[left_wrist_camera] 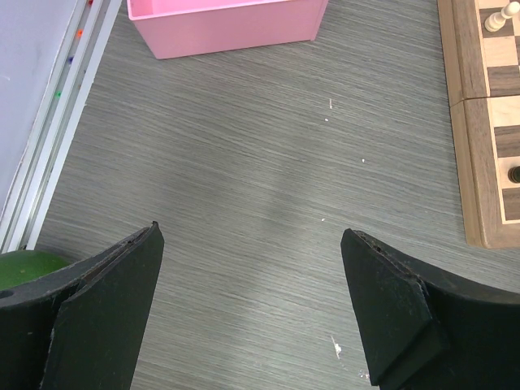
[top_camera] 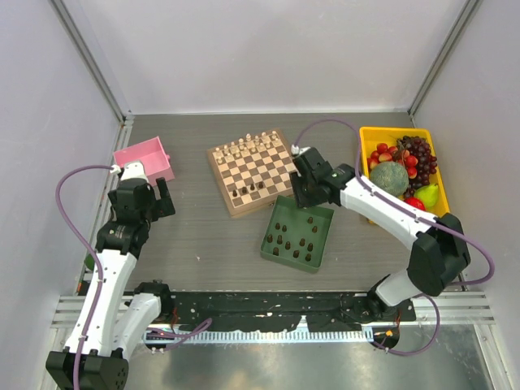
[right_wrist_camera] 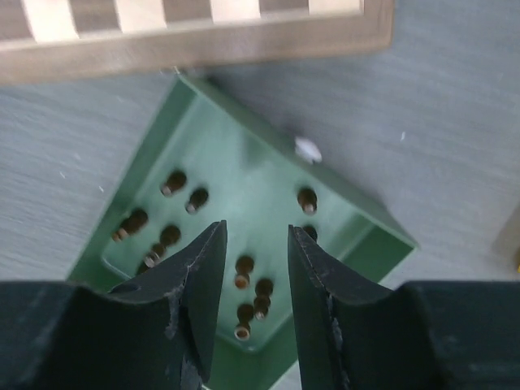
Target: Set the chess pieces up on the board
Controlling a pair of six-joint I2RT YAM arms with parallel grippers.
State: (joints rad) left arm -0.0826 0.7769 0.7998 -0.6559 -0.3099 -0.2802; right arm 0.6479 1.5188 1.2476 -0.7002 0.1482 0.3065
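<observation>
The wooden chessboard lies mid-table. Pale chessmen line its far edge and four dark pieces stand near its front edge. Several dark brown chess pieces stand in the green tray in front of the board; they also show in the right wrist view. My right gripper hovers over the tray's far edge, open and empty, with pieces showing between its fingers. My left gripper is wide open and empty over bare table, left of the board's edge.
A pink bin sits at the far left and shows in the left wrist view. A yellow bin of fruit stands at the right. Walls enclose the table on three sides. A green ball lies by the left rail.
</observation>
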